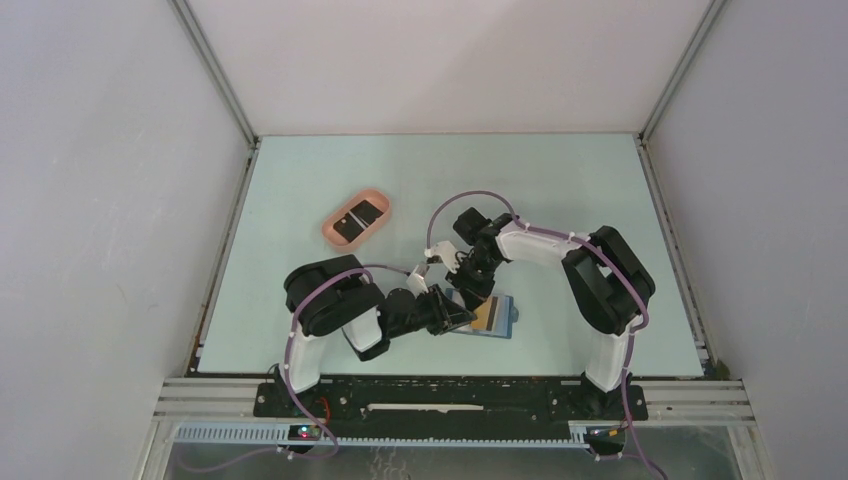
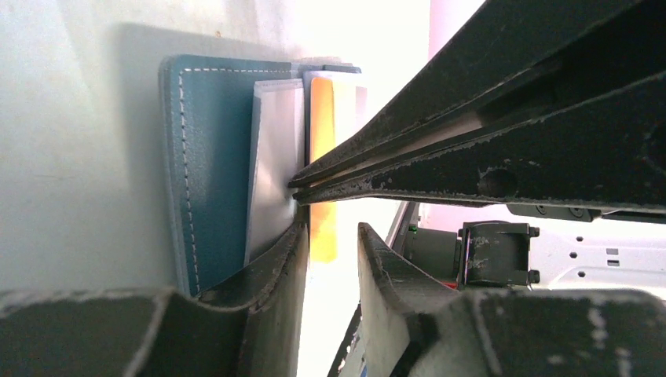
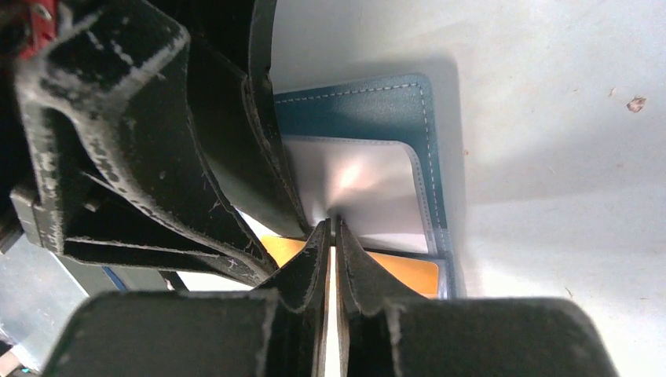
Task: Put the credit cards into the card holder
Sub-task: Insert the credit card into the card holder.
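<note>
Working at the small blue folding card holder [image 1: 505,318], which lies open on the pale surface [image 1: 560,200] at lower centre of the overhead view, with both arms meeting over it.

An orange-tan credit card [image 2: 322,141] lies on its inner face. In the left wrist view the card's long axis runs up the frame, alongside the shiny blue-grey inner pocket [image 2: 273,157].

- Right end effector [image 3: 334,236]: jaws pressed together but for a thin pale sliver. The tips sit at the pocket's edge, just beside the orange card. Cannot tell whether the sliver is pocket film or a card seen edge-on.
- Left end effector [image 2: 330,251]: part spread, nothing gripped. The card's near end shows in the gap. One finger [image 2: 271,267] lies over the holder's near edge; contact not clear.
- Black credit cards [image 1: 347,230] rest in the pink oval tray [image 1: 325,225], up and left of the holder and well apart from both end effectors. The left arm is the nearer one.

Judgement: the coming move turns on the pocket mouth, which lies right at the right tips. The orange card would have to travel across its long axis to seat.
</note>
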Robot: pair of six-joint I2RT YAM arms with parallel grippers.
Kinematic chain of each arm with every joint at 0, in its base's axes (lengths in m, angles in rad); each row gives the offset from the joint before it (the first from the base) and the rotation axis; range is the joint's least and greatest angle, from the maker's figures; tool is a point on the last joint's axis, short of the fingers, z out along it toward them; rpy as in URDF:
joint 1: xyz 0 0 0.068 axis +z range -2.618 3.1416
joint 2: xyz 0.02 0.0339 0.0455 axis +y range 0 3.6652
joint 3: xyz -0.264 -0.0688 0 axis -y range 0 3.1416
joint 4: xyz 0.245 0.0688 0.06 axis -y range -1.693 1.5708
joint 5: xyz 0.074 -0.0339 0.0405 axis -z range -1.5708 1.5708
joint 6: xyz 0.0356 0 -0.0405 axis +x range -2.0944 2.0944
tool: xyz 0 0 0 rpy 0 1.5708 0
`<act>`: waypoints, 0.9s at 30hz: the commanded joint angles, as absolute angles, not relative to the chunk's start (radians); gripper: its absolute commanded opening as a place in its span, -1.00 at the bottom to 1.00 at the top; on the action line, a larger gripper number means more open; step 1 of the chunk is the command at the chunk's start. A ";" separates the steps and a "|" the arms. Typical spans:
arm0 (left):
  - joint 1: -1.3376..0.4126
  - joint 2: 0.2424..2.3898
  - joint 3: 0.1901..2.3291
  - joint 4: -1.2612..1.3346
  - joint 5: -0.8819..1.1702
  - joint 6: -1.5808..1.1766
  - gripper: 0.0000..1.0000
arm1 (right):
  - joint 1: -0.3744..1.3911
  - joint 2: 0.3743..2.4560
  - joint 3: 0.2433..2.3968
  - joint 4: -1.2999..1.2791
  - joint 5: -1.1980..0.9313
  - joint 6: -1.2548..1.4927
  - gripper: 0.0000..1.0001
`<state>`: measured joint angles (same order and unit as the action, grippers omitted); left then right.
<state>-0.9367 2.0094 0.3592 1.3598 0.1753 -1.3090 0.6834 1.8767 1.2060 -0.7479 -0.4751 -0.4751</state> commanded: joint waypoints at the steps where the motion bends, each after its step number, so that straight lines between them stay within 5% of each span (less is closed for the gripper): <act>1: -0.940 2.022 0.336 1.370 0.169 -1.287 -0.29 | 0.693 1.875 1.246 -0.799 -0.448 -0.541 -0.77; 27: -0.937 2.013 0.324 1.381 0.168 -1.280 -0.29 | 0.630 1.766 1.247 -0.898 -0.504 -0.648 -0.77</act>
<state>-0.9367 2.0106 0.3470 1.3769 0.1761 -1.3090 0.6598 1.8671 1.2186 -0.8536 -0.4389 -0.6132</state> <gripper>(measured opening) 0.351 0.107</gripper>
